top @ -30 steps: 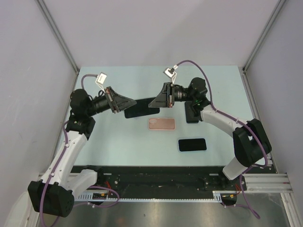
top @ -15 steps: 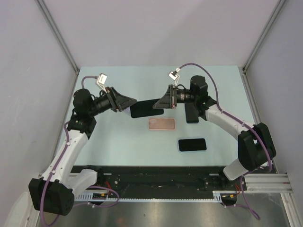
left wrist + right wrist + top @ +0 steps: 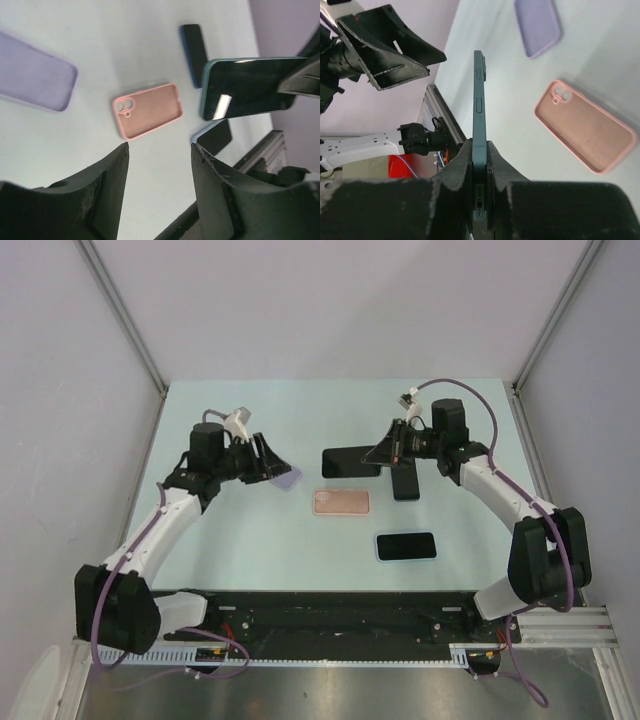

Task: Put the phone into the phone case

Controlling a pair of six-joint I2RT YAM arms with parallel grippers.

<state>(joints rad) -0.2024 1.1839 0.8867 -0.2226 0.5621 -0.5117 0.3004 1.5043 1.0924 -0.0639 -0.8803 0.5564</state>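
Note:
My right gripper (image 3: 378,457) is shut on one end of a teal phone (image 3: 346,462), holding it roughly flat above the table; the right wrist view shows the phone (image 3: 479,100) clamped between both fingers. An empty pink case (image 3: 341,502) lies flat just below the phone and shows in both wrist views (image 3: 148,111) (image 3: 585,132). My left gripper (image 3: 272,464) hangs open and empty to the left, apart from the phone (image 3: 247,87), above a lilac case (image 3: 289,478).
A dark blue case or phone (image 3: 405,480) lies under my right arm. A black phone with a light blue rim (image 3: 406,546) lies near the front edge. Grey walls stand on both sides of the table.
My left gripper opened, let go of the phone and moved lower. My right gripper carried the phone to the right.

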